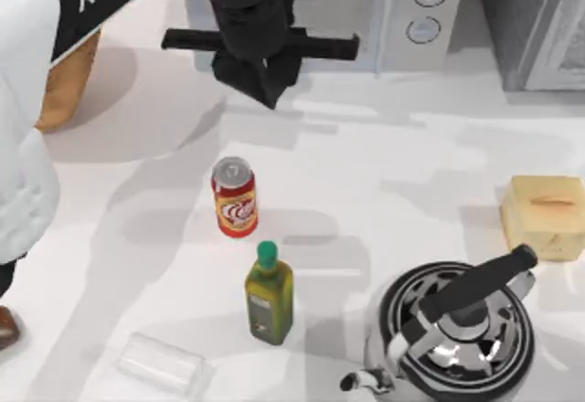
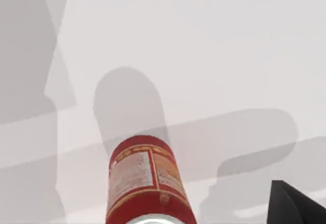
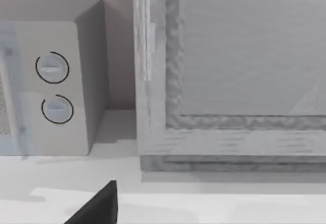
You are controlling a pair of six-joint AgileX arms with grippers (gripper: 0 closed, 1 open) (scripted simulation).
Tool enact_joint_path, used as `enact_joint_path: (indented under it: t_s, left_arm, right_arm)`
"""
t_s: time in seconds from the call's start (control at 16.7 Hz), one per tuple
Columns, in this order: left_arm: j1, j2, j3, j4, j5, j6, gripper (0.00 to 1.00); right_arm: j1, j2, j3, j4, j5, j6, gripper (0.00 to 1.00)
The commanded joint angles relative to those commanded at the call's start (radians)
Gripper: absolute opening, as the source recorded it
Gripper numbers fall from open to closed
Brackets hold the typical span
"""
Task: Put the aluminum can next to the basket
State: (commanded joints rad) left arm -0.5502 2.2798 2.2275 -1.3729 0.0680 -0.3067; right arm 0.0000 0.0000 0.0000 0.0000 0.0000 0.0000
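Note:
The aluminum can [image 1: 234, 196] stands upright near the table's middle, red and orange-gold with a silver top. The left wrist view looks down on the can [image 2: 145, 180], with one dark fingertip [image 2: 298, 206] off to its side. My left gripper [image 1: 267, 87] hangs open above the table, behind the can and apart from it, holding nothing. The woven tan basket [image 1: 69, 82] sits at the far left, mostly hidden by my left arm's white body. A dark finger [image 3: 97, 208] of my parked right gripper shows in the right wrist view, facing the back wall.
A green-capped olive oil bottle [image 1: 268, 292] stands just in front of the can. At front right sits a black and chrome kettle [image 1: 457, 329], with a yellow block [image 1: 544, 217] behind it. A clear plastic box [image 1: 164, 364] lies front left. A microwave [image 1: 402, 9] lines the back.

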Motion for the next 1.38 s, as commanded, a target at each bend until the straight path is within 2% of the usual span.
enact_joint_path:
  t_s: [0.24, 0.42, 0.84, 1.14, 1.38]
  left_arm:
    - [-0.153, 0.139, 0.090, -0.043, -0.029, -0.301, 0.00]
    - [-0.220, 0.211, 0.125, -0.049, -0.053, -0.420, 0.00]
    - [-0.231, 0.230, 0.131, -0.045, -0.061, -0.444, 0.00]
    - [-0.230, 0.209, 0.199, 0.066, -0.127, -0.464, 0.00]
    - [-0.240, 0.199, 0.180, 0.061, -0.125, -0.461, 0.00]
  right_arm:
    - [0.000, 0.000, 0.000, 0.000, 0.000, 0.000, 1.00]
    - [0.000, 0.000, 0.000, 0.000, 0.000, 0.000, 1.00]
    - [0.000, 0.000, 0.000, 0.000, 0.000, 0.000, 1.00]
    - [0.000, 0.000, 0.000, 0.000, 0.000, 0.000, 1.00]
    - [0.000, 0.000, 0.000, 0.000, 0.000, 0.000, 1.00]
